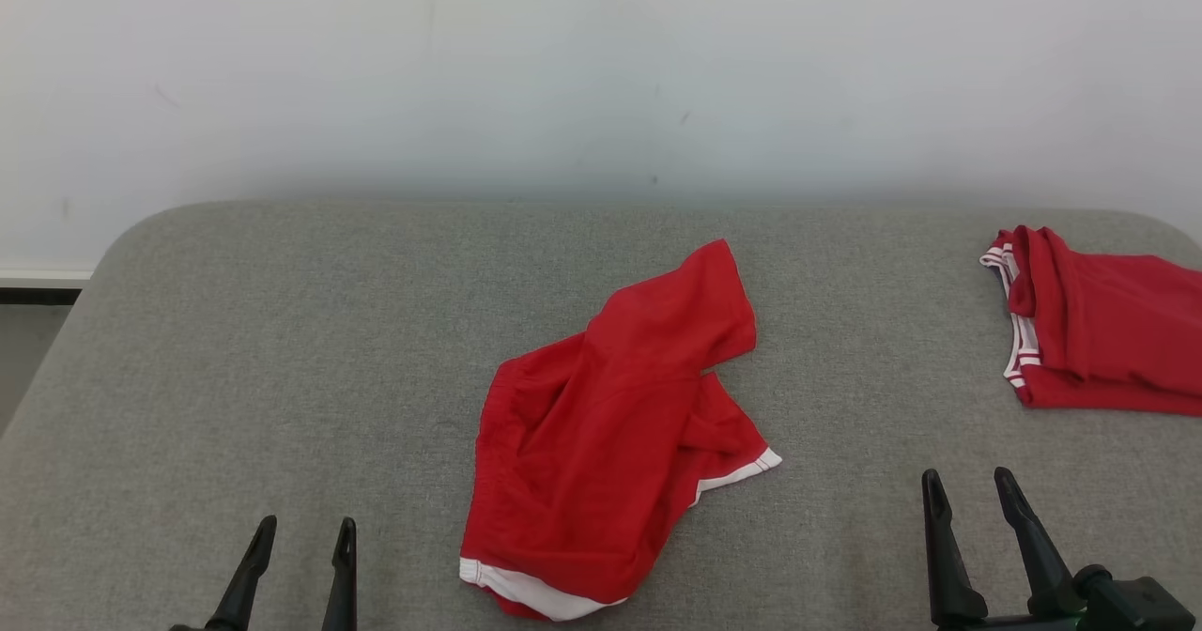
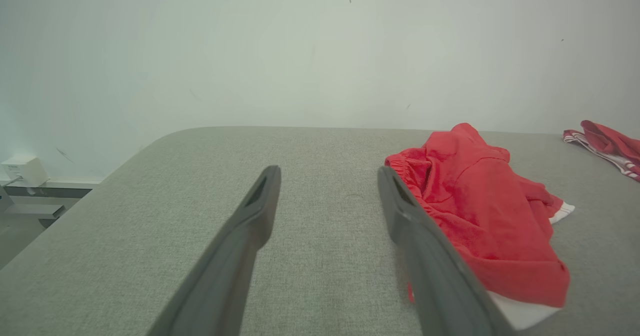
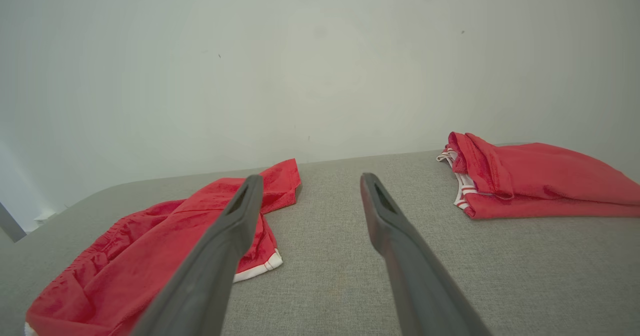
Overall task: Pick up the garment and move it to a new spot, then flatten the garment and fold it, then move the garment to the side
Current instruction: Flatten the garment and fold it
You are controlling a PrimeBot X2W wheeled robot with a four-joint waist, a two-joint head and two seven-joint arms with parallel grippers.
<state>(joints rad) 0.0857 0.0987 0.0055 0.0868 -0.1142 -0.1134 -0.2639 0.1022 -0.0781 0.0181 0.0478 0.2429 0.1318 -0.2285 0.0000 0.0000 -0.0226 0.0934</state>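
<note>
The garment (image 1: 610, 424) is a pair of red shorts with white trim, lying crumpled in the middle of the grey padded table (image 1: 282, 349). It also lies right of my left fingers as the garment (image 2: 480, 211), and left of my right fingers as the garment (image 3: 150, 246). My left gripper (image 1: 302, 530) stands open at the lower left, apart from the cloth. At the lower right my right gripper (image 1: 967, 483) is open too, with nothing between its fingers. The left gripper (image 2: 327, 173) and right gripper (image 3: 307, 181) both hover over bare table.
A second red garment (image 1: 1099, 330) with white stripes lies folded at the table's far right edge, also seen as the folded garment (image 3: 535, 181). A pale wall (image 1: 601, 68) stands behind the table. The table's rounded left corner drops off toward a small white box (image 2: 22, 170).
</note>
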